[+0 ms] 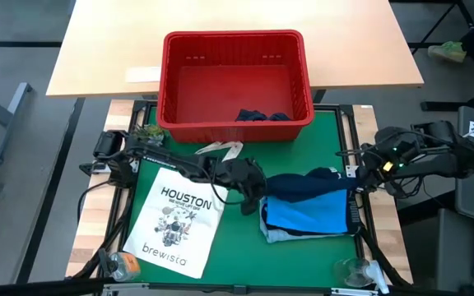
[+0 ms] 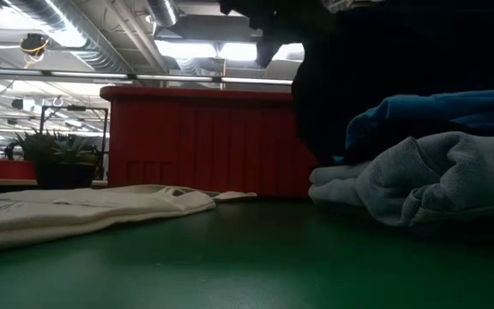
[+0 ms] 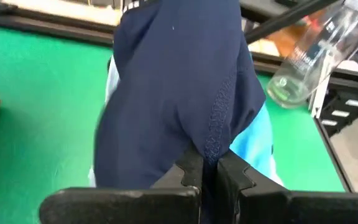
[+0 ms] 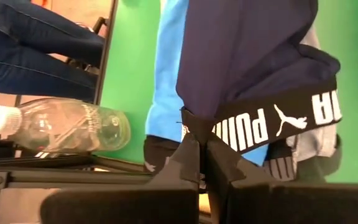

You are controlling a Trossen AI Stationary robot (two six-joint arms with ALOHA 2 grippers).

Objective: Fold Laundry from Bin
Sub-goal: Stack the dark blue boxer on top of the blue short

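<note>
A dark navy garment [image 1: 307, 182] with a black PUMA waistband stretches between my left gripper [image 1: 252, 182] and my right gripper [image 1: 354, 174], both shut on it. It hangs over a bright blue garment [image 1: 313, 214], which lies on a light denim one [image 1: 276, 236] on the green mat. In the low view the navy cloth [image 2: 384, 60] drops from above toward that stack [image 2: 418, 180]. The red bin [image 1: 235, 82] stands at the far side, with another dark garment [image 1: 262, 115] lying on its floor. My left gripper pinches a stitched edge of the navy garment [image 3: 215, 144] between its two fingers, and the cloth bunches into folds there. The fingers slant downward from the table's left. The cloth runs away from them toward my other gripper, raised off the mat. My right gripper pinches the end of the black PUMA waistband [image 4: 194, 124] between its two fingers, coming from the table's right and slanting down. The waistband runs off sideways from the fingers, and the navy cloth spreads out beyond it above the blue garment.
A white HOUSTON brewista tote bag [image 1: 175, 220] lies flat at the near left. Clear bottles lie at the near right corner [image 1: 356, 271] and near left corner [image 1: 122, 265]. A small plant [image 1: 146, 131] stands left of the bin. A person's jeans-clad legs [image 4: 36, 43] are beside the table.
</note>
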